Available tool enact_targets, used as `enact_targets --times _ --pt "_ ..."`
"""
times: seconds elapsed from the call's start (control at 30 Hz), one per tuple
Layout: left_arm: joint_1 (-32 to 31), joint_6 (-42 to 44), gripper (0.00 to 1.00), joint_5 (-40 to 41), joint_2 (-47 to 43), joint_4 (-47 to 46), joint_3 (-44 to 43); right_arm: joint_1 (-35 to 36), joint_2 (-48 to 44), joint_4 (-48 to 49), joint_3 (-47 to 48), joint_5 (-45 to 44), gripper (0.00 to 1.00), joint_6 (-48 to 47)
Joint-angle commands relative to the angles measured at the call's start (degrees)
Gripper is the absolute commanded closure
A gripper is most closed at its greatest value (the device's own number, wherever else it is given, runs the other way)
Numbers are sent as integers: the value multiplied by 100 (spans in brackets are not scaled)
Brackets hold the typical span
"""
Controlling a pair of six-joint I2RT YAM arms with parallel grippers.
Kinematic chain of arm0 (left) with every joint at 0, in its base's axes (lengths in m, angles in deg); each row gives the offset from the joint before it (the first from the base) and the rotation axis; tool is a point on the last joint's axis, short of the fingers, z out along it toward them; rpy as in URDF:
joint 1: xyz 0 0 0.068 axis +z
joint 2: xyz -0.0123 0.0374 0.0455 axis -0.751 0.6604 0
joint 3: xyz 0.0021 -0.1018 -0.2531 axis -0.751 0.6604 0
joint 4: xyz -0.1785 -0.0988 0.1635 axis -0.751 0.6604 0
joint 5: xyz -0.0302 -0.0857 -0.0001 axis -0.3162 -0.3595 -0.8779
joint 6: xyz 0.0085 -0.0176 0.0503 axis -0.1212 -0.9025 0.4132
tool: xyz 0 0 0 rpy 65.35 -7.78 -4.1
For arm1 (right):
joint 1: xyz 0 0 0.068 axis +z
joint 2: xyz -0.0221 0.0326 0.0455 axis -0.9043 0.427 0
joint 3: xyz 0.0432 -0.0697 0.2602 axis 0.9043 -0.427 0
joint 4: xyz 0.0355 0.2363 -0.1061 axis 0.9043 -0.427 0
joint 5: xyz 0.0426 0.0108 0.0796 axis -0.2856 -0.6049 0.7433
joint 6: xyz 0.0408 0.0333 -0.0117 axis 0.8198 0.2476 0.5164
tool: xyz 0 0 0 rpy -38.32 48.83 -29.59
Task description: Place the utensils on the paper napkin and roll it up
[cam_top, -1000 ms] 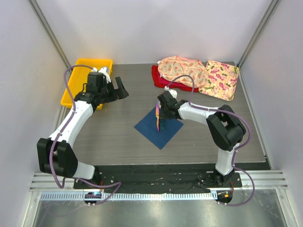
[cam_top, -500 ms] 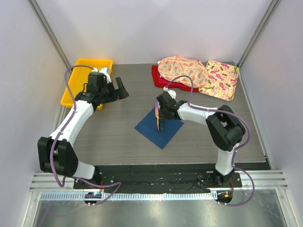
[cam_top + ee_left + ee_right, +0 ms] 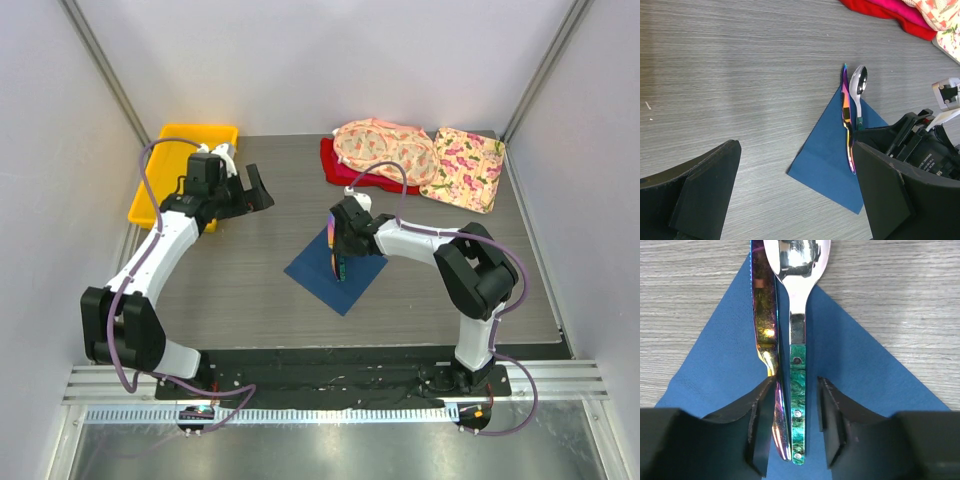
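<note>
The navy paper napkin [image 3: 310, 272] lies as a diamond mid-table, also in the left wrist view [image 3: 830, 155] and the right wrist view [image 3: 870, 375]. On it lie two utensils side by side: a silver spoon [image 3: 797, 270] with a green handle [image 3: 798, 405] and an iridescent purple knife [image 3: 761, 310]; their heads reach past the napkin's far corner [image 3: 858, 82]. My right gripper [image 3: 340, 258] hangs low over their handles, jaws a little apart [image 3: 796, 387], the left finger touching the knife, the right finger clear of the spoon. My left gripper [image 3: 250, 188] is open and empty [image 3: 795, 150], well left of the napkin.
A yellow tray [image 3: 160, 185] sits at the back left behind the left arm. A red cloth [image 3: 338, 165] and two pink floral cloths [image 3: 385, 150] [image 3: 465, 165] lie at the back right. The red cloth's edge shows in the left wrist view [image 3: 890, 10].
My right gripper has shifted slightly left and down over the utensils' handles. The left arm has barely moved.
</note>
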Motion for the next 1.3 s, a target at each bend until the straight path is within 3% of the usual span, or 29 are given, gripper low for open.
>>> enact_targets --times 0.0,0.13,0.2,0.3,0.33,0.4,0.5,0.67,0.83,0.93,1.1,1.27 --pt "13 180 0 -220 38 -122 3 33 -324 10 23 -89 53 -74" --pt "13 382 0 -771 56 -34 125 15 -517 -112 199 -10 52 -301" --pt "4 505 7 -1273 64 -43 283 -28 -745 -165 348 95 47 -477" --pt "-101 690 13 -2345 204 -60 573 -169 -1087 -236 436 438 30 -1056" --pt "-145 743 16 -2643 257 -60 713 -204 -1159 -245 419 526 21 -1249" --pt "-407 822 25 -2918 467 -52 802 -423 -1387 -245 271 877 16 -1707" --pt "-768 866 37 -2963 801 -43 881 -976 -1528 -253 -19 2149 10 -1937" --pt "-1007 971 55 -3007 1522 27 776 -1733 -1660 -218 -468 3566 9 -2007" --pt "-998 1349 74 -2726 2322 572 231 -2032 -1678 -78 -916 4639 18 -1972" --pt "-972 1420 79 -2586 2524 625 108 -2032 -1687 98 -1154 4763 34 -1841" --pt "-954 1596 84 -2340 2710 722 20 -2024 -1713 194 -1330 4947 51 -1726" --pt "-875 1675 85 -2181 2842 836 -129 -2024 -1678 256 -1435 4983 55 -1603"
